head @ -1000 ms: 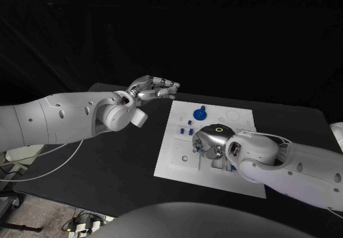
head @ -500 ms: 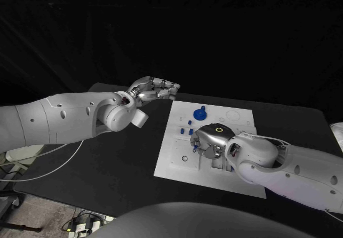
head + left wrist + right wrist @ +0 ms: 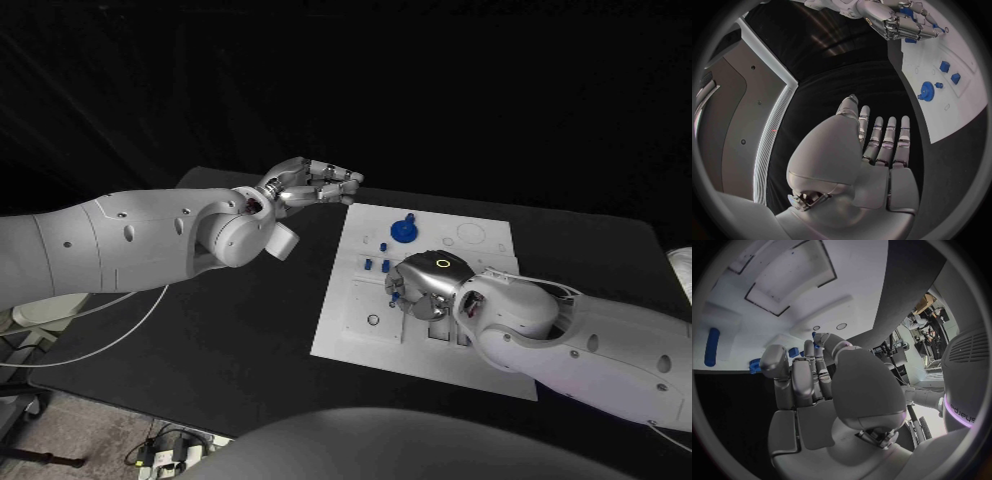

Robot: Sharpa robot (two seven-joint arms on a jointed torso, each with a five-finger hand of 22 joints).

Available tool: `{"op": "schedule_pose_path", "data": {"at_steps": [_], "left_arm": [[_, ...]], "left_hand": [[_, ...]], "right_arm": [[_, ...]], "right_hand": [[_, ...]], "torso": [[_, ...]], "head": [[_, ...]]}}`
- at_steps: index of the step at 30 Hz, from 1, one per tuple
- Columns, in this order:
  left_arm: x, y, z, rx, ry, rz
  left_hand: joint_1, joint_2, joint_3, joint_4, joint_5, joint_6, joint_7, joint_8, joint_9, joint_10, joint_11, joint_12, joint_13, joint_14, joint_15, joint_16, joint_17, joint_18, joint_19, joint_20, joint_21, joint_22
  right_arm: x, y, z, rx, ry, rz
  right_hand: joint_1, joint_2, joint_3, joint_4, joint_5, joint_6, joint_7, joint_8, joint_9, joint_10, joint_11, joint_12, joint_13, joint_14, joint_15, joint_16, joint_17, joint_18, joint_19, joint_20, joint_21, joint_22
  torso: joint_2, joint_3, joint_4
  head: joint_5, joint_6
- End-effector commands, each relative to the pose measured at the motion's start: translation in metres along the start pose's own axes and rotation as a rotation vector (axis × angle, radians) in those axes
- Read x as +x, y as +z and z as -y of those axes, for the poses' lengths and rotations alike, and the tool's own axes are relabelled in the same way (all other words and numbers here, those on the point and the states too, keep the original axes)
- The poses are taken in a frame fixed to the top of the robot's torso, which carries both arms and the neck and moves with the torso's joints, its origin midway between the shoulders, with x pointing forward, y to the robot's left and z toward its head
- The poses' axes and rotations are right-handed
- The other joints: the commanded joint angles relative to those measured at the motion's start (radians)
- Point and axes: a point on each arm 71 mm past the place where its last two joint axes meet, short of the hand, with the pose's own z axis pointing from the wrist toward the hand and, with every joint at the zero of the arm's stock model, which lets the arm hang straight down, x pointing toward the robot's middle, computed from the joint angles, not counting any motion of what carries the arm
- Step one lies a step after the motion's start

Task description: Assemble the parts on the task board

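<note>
a: starting closest to us, our right hand [image 3: 423,287] sits low over the middle of the task board [image 3: 490,352], fingers curled down among the small blue parts [image 3: 374,265]. compared with a second ago it has crept a touch toward the board's near side, hardly more than a nudge.

b: is it holding anything? in the right wrist view we see a bit of blue right at one fingertip [image 3: 819,339], but we cannot tell whether that piece is pinched or only touched.

a: agreed, we can't call that grasp either way. the small blue pieces just beyond that hand's fingers look unmoved, and so does the blue gear [image 3: 404,230] further out, past the hand toward the board's far edge.

b: and our left hand [image 3: 312,181]?

a: off the board, hovering over the table [image 3: 216,330] beside the board's far corner. it holds nothing; the left wrist view shows the fingers [image 3: 885,142] straight and side by side, palm bare. it has barely drifted in the last second.

b: so the change is small. we judge the right hand is settling onto one part in the board's middle, and assembly is early, with most parts not yet seated.
</note>
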Motion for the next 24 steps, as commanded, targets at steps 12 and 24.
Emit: {"op": "schedule_pose_path", "data": {"at_steps": [12,24], "left_arm": [[0.0023,0.0009,-0.0004,0.001,-0.004,-0.022],[0.0013,0.0020,-0.0014,-0.005,-0.002,-0.020]], "left_hand": [[0.007,0.003,-0.007,-0.001,0.007,-0.002,0.008,0.006,-0.002,-0.006,0.001,0.005,-0.001,-0.006,0.002,0.008,-0.001,0.010,0.000,0.004,0.000,-0.002],[0.009,0.002,-0.007,-0.001,0.007,-0.003,0.009,0.006,-0.002,-0.007,0.001,0.005,-0.001,-0.006,0.003,0.009,-0.001,0.010,0.000,0.004,0.000,-0.003]], "right_arm": [[0.0036,-0.0003,-0.0041,-0.018,0.004,-0.016],[0.0065,-0.0004,-0.0055,-0.020,0.008,-0.030]], "right_hand": [[-0.002,-0.004,-0.001,-0.007,-0.006,0.009,0.001,-0.007,0.001,0.008,0.001,0.001,-0.001,0.005,0.001,0.002,-0.002,0.004,0.006,-0.002,0.006,0.117],[-0.002,-0.004,-0.001,-0.008,-0.008,0.009,0.001,-0.007,0.001,0.009,0.001,0.001,-0.002,0.004,0.001,0.001,-0.003,0.004,0.005,-0.002,0.006,0.117]], "torso": [[0.000,0.0001,0.0002],[-0.001,-0.0004,-0.0004]], "head": [[-0.007,0.000],[-0.005,0.000]]}}
